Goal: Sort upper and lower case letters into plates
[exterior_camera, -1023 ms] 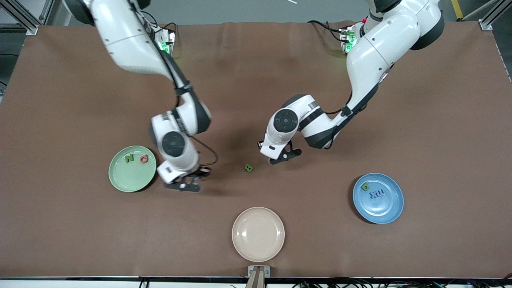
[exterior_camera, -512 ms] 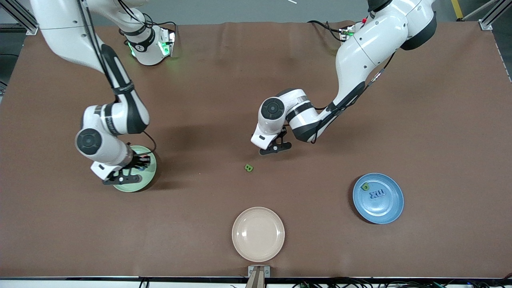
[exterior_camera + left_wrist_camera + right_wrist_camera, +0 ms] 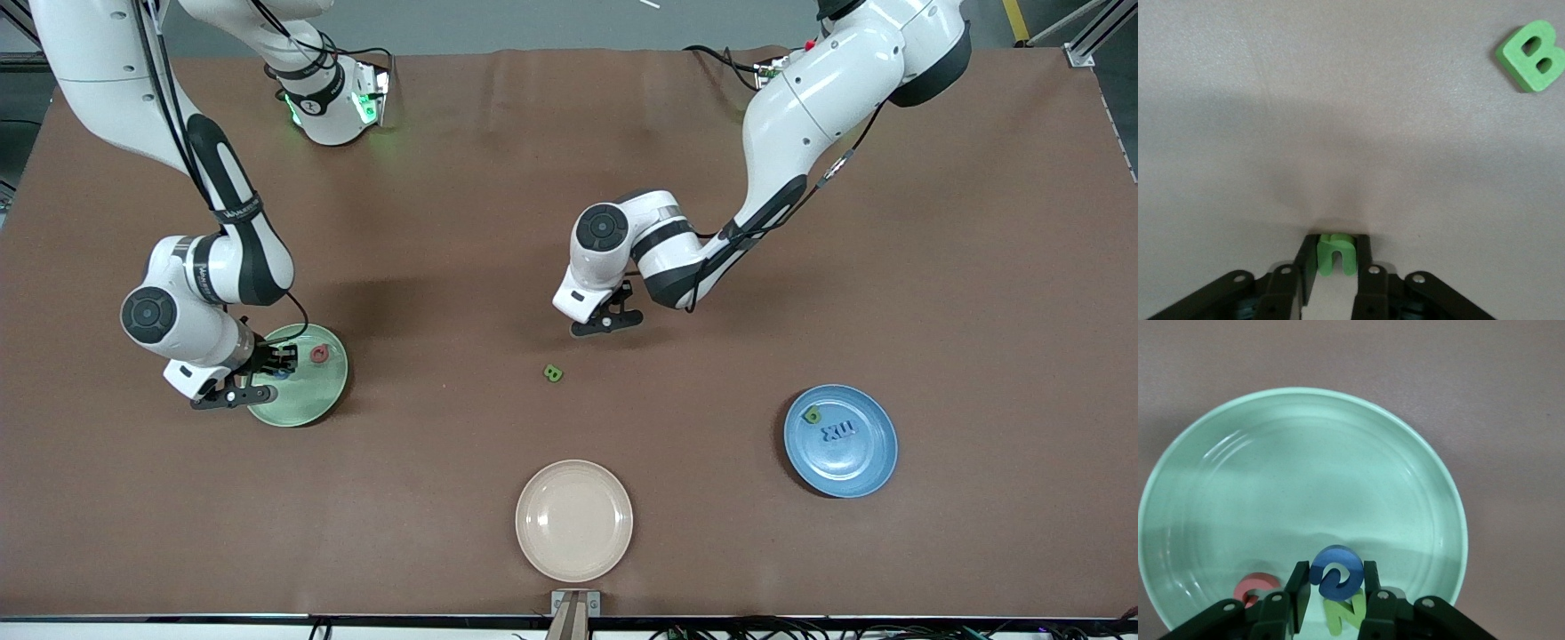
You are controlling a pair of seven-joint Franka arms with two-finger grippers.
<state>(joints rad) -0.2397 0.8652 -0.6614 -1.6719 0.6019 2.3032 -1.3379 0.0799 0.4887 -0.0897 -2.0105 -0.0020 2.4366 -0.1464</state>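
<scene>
My right gripper (image 3: pixel 277 364) hangs over the pale mint green plate (image 3: pixel 311 396), shut on a blue foam letter (image 3: pixel 1335 571). The plate fills the right wrist view (image 3: pixel 1305 487). In it lie a red letter (image 3: pixel 319 355), also seen in the right wrist view (image 3: pixel 1253 589), and a green N (image 3: pixel 1350 613). My left gripper (image 3: pixel 609 316) is over the bare table near the middle, shut on a green lowercase n (image 3: pixel 1336 253). A green B (image 3: pixel 553 373) lies on the table close by, nearer to the front camera, and shows in the left wrist view (image 3: pixel 1533 55). The blue plate (image 3: pixel 853 471) holds a small green letter (image 3: pixel 812 414) and blue letters (image 3: pixel 837 432).
A beige cream plate (image 3: pixel 574 520) stands empty near the table's front edge, in the middle. The brown table mat (image 3: pixel 569 178) covers the whole surface.
My right arm has swung from beside the mint plate to over it, carrying the blue letter. My left gripper has barely moved.
</scene>
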